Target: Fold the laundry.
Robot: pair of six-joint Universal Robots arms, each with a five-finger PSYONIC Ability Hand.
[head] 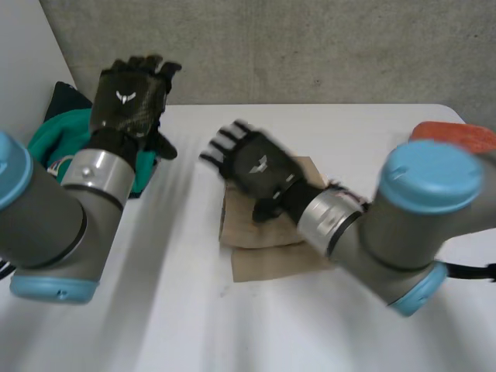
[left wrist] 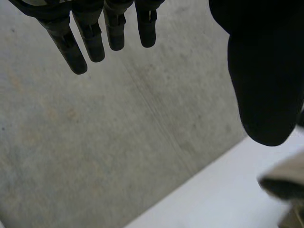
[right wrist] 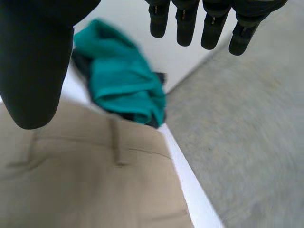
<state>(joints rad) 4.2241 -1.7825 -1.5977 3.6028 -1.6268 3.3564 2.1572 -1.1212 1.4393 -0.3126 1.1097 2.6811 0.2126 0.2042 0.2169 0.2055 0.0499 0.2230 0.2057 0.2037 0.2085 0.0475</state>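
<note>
So the folded tan cloth garment point(head: 271, 260) sits flat in the middle of the white table point(head: 194, 325), in what looks like a neat stack of layers. The right hand point(head: 256, 163) hovers over it with fingers point(right wrist: 185, 23) straight and spread, gripping nothing. In its wrist view the tan fabric lies right under the palm, but I can't tell if it actually touches.

The left hand point(head: 128, 97) is raised over the far left side of the table, fingers point(left wrist: 90, 38) straight too, also empty. Just beside it is a crumpled teal cloth garment point(head: 54, 143), bunched at the table's far left edge and well apart from the tan one. An orange thing point(head: 457, 136) pokes in at the far right, no idea what it is.

My read: the tan piece is pretty much done, maybe one last pat-down. The teal one is probably next, so the left hand needs to drop, pinch an edge of that heap and drag it onto open table to spread it flat. Finding a real corner in that bunch is the tricky part.
</note>
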